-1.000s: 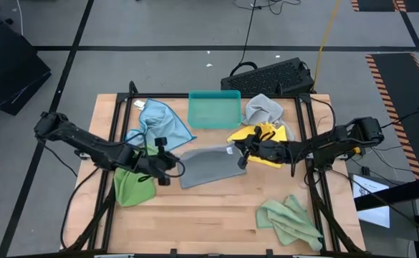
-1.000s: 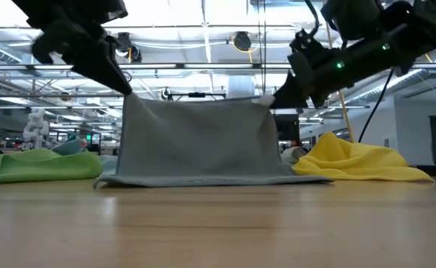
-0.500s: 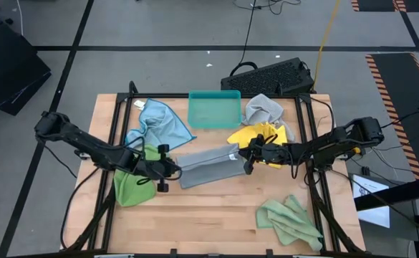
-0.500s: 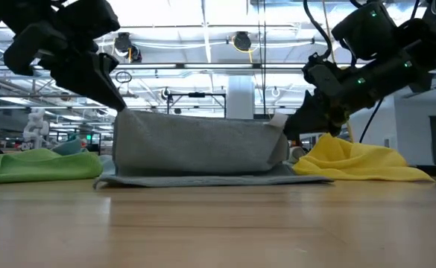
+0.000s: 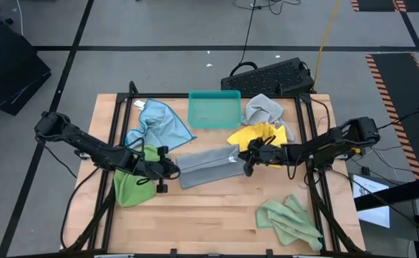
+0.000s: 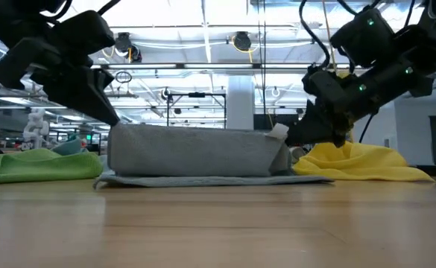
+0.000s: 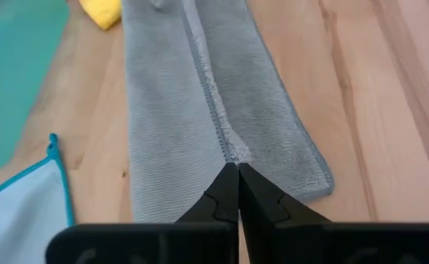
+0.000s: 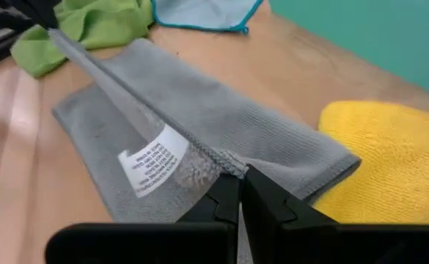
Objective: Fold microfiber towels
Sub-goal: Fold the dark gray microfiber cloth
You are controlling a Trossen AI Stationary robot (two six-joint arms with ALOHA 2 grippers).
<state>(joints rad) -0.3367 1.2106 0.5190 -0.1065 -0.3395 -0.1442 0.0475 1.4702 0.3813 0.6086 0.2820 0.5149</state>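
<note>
A grey towel [image 5: 208,166] lies at the table's middle, its far edge lifted and its lower part resting flat on the wood [image 6: 203,179]. My left gripper [image 5: 172,169] is shut on the towel's left end. My right gripper [image 5: 243,162] is shut on its right end, beside a white label [image 8: 149,163]. Other towels lie untouched: light blue [image 5: 159,122], green [image 5: 132,183], yellow [image 5: 266,136], grey [image 5: 263,109], green [image 5: 289,221]. My left gripper pinches the lifted hemmed edge at the towel's left corner [image 7: 229,152] between its two fingers, coming slanted downward from the table's left. The edge runs taut away from the fingers. My right gripper pinches the same edge at its right corner [image 8: 227,166] between its two fingers, coming slanted downward from the right.
A teal tray [image 5: 213,109] stands at the far middle of the table. A black case with a handle lies beyond the far edge. Bare wood shows along the near edge [image 5: 202,215].
Both grippers have gone down and toward the table's near edge with the grey towel's lifted edge. The raised sheet has sunk from tall to low and leans over its lower part, which stays on the wood.
</note>
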